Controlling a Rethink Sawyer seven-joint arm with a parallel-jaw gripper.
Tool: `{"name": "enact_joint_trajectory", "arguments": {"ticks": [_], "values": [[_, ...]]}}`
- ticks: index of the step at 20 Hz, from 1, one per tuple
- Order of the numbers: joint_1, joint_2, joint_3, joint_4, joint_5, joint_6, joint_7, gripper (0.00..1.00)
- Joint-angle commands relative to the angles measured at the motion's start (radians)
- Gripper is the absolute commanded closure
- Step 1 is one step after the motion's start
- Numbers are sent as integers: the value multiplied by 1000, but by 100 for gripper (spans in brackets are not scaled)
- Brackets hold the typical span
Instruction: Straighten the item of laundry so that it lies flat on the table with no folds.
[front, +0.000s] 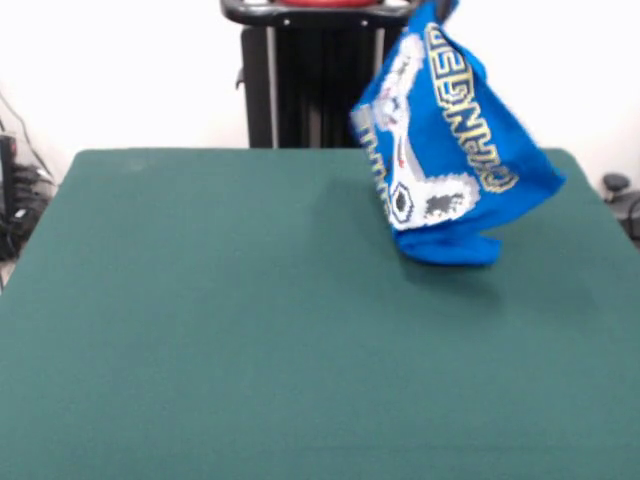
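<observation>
One small bright blue short-sleeved T-shirt (450, 150) hangs in the air over the far right part of the bench, its top corner running up to the upper edge of the front view. It droops in a bunched, roughly diamond-shaped mass, twisted so that the print faces partly sideways. One white pixel game controller shows on the lower middle of the cloth, and one line of yellow-white lettering, reading "CHANGER" where it can be made out, runs diagonally down the right side; a second strip of lettering on the left fold is too crumpled to read. One lower tip of the shirt is folded into a rounded lump that touches or hovers just above the cloth surface, and which of the two cannot be told. A dark shadow lies on the surface under and to the left of it.

One large rectangular bench covered in dark green felt-like cloth (250, 330) fills most of the view and is far bigger than the shirt. No other thing lies on it.

One black pedestal with pale upright bars (310, 85) stands behind the bench's far edge, topped by a black rim with a strip of red. The dark tips of the pincer just show at the upper edge, pinching the shirt's top corner.
</observation>
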Motion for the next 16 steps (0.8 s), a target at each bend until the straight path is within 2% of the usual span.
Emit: {"name": "enact_joint_trajectory", "arguments": {"ticks": [1, 7, 16], "values": [[-111, -41, 76, -104, -84, 153, -104, 100], [-228, -80, 143, -149, -130, 216, -177, 100], [-343, -104, 231, -188, -177, 255, -220, 100]]}}
